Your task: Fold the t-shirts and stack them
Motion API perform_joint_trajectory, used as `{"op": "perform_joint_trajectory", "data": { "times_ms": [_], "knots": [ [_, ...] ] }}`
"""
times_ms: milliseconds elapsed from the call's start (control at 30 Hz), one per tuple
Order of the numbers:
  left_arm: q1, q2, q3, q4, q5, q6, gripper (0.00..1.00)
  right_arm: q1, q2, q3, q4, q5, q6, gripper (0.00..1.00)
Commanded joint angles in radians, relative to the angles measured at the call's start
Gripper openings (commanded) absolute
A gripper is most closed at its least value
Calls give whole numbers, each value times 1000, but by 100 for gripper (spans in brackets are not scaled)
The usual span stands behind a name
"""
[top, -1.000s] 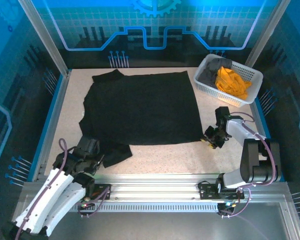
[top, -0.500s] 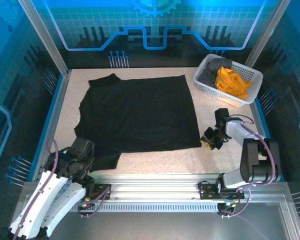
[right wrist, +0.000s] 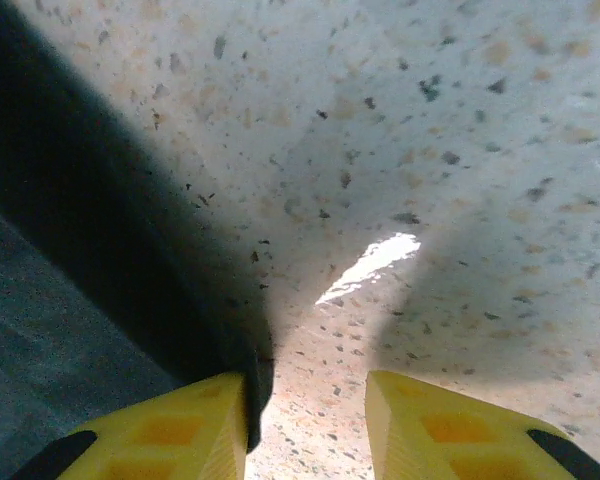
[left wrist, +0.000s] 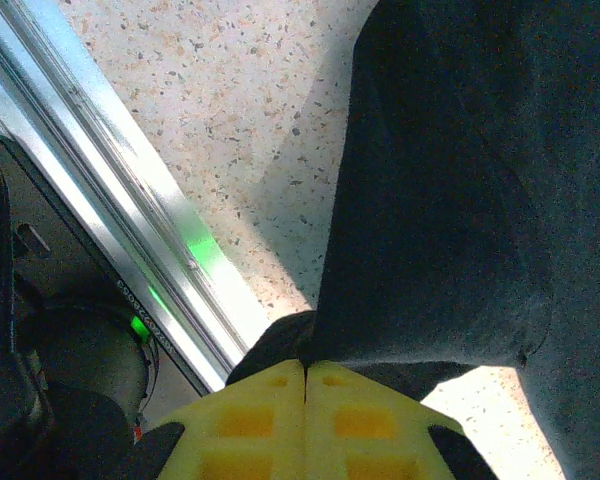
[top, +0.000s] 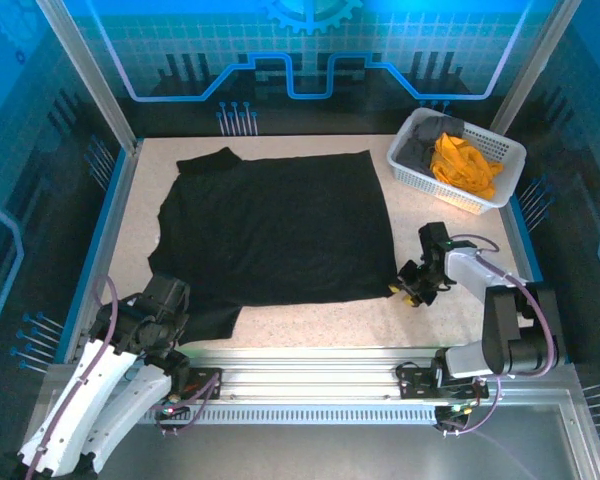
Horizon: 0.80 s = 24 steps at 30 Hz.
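Folding has barely begun: your left claw pinches the flat black t-shirt, right claw spread. Two more t-shirts sit in the basket.

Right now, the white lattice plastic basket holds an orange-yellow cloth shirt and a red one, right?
Not red: the top external view shows a dark grey cloth shirt beside the orange-yellow cloth shirt in the white lattice plastic basket.

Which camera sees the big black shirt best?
The top external view: the large black cloth t-shirt lies spread out, nearly whole. The left wrist view shows a bit pinched in the left gripper; the right wrist view, an edge beside the right gripper.
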Motion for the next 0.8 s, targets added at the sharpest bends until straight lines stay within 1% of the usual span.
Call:
{"op": "perform_joint_trajectory", "data": {
  "times_ms": [0, 67, 133, 267, 300, 400, 500, 700, 767],
  "knots": [
    [7, 14, 21, -25, -33, 7, 0, 15, 57, 7, 22, -4, 19, 36],
    [6, 17, 22, -25, -34, 11, 0, 17, 86, 17, 34, 13, 13, 35],
    [5, 18, 21, -22, -34, 10, 0, 19, 104, 41, 34, 33, -1, 27],
    [6, 17, 22, -25, -40, 10, 0, 19, 127, 77, 10, 47, -8, 8],
    [6, 18, 24, -25, -43, 10, 0, 19, 125, 80, 2, 47, -6, 6],
    [7, 13, 28, -24, -46, 3, 0, 20, 100, 75, -20, 47, 1, 5],
    [6, 12, 32, -26, -51, 0, 0, 25, 56, 74, -68, 76, 3, 0],
    [6, 15, 44, -34, -60, -3, 0, 4, -39, 57, -199, 186, 27, 0],
    [6, 17, 46, -34, -63, -3, 0, -22, -64, 47, -220, 206, 28, 5]
  ]
}}
